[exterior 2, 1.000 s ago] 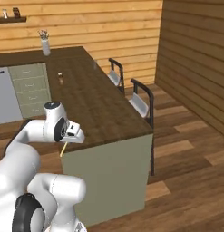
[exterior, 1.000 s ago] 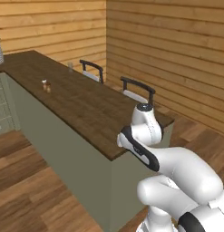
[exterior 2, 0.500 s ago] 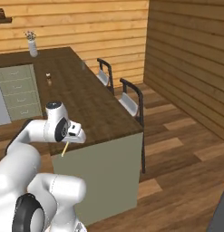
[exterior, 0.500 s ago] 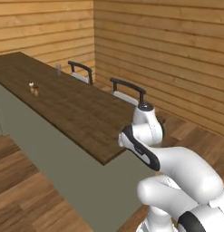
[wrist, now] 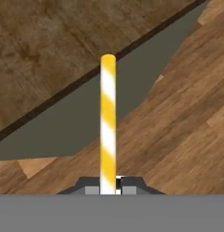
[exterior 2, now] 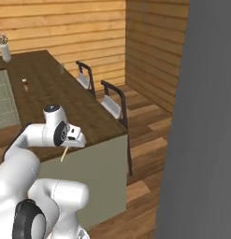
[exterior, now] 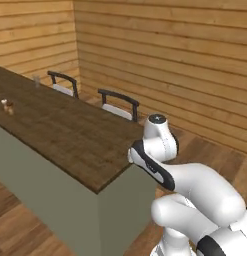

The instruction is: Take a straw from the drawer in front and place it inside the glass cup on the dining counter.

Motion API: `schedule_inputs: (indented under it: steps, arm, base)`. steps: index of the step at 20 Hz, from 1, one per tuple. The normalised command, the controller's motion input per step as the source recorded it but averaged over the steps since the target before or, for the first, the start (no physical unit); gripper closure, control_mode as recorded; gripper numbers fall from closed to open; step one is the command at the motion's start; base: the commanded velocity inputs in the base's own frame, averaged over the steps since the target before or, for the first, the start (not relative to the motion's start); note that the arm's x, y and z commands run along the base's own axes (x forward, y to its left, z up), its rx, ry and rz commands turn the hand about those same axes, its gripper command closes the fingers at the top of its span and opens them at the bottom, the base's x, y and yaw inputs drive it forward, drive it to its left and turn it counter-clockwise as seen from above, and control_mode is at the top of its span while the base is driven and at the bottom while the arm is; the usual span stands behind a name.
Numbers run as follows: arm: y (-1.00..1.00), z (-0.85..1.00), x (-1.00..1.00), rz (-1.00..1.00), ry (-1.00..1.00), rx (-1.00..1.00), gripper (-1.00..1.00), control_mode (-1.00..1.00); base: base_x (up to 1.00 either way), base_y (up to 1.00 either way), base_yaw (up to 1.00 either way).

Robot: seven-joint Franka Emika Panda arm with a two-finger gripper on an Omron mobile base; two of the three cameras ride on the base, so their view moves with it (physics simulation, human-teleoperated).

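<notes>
My gripper (wrist: pixel 109 185) is shut on the straw (wrist: pixel 108 122), a yellow-and-white striped stick pointing away from the hand. In the right base view the straw (exterior 2: pixel 64 153) hangs down from the gripper (exterior 2: pixel 68 145), beside the near corner of the dining counter (exterior 2: pixel 84 109). The glass cup (exterior 2: pixel 62 68) stands far along the dark wooden top, near the chairs' side. It is faint in the left base view too, as the glass cup (exterior: pixel 36 80) on the dining counter (exterior: pixel 70 135). Below the hand lie the counter's corner and the wooden floor. Drawer fronts are in view at the far left of the right base view.
Two black-framed chairs (exterior: pixel 117 104) stand along the counter's far side. Two small shakers (exterior 2: pixel 25 83) sit mid-counter and a vase (exterior 2: pixel 3 48) stands at its far end. A tall grey slab (exterior 2: pixel 205 116) blocks the right. Sage-green cabinet fronts (exterior 2: pixel 3 98) lie beyond the counter.
The whole picture has shifted in both base views, so the base has driven. The counter's near corner is now closer. The arm keeps its pose with the straw in the gripper.
</notes>
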Motion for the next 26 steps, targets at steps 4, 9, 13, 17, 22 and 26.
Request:
schedule_inputs:
  steps: [4,9,13,17,22,26]
  arm:
    - [0.0,0.0,0.0,0.0,0.0,0.0,1.0,1.0]
    - [0.0,0.0,0.0,0.0,0.0,0.0,1.0,1.0]
    - [0.0,0.0,0.0,0.0,0.0,0.0,1.0,1.0]
    - [0.0,0.0,0.0,0.0,0.0,0.0,1.0,1.0]
    - [0.0,0.0,0.0,0.0,0.0,0.0,1.0,1.0]
    - [0.0,0.0,0.0,0.0,0.0,0.0,1.0,1.0]
  base:
    - [0.34,-0.62,-0.49]
    - [0.37,-0.57,-0.49]
    - [0.56,-0.54,-0.42]
    - [0.91,-0.43,-0.25]
    - [1.0,-0.31,-0.04]
    - [1.0,-0.19,0.09]
